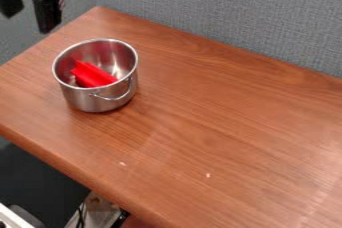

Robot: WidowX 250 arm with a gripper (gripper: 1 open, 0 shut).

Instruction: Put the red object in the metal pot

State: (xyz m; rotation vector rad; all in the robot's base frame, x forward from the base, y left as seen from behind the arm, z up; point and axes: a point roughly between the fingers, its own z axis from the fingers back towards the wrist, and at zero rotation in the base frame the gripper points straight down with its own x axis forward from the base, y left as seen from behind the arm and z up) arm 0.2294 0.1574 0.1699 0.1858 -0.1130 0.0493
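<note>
The red object (92, 74) lies inside the metal pot (96, 90), slanting across its bottom. The shiny round pot stands on the wooden table near its left corner. My black gripper (30, 7) hangs in the top left corner, above and left of the pot, clear of its rim. Its two fingers stand apart with nothing between them, so it is open. Part of the gripper is cut off by the frame's edge.
The brown wooden table (214, 122) stretches to the right and toward the front. A grey textured wall (241, 12) stands behind it. The table's front edge drops off at the lower left, with floor clutter (94, 215) below.
</note>
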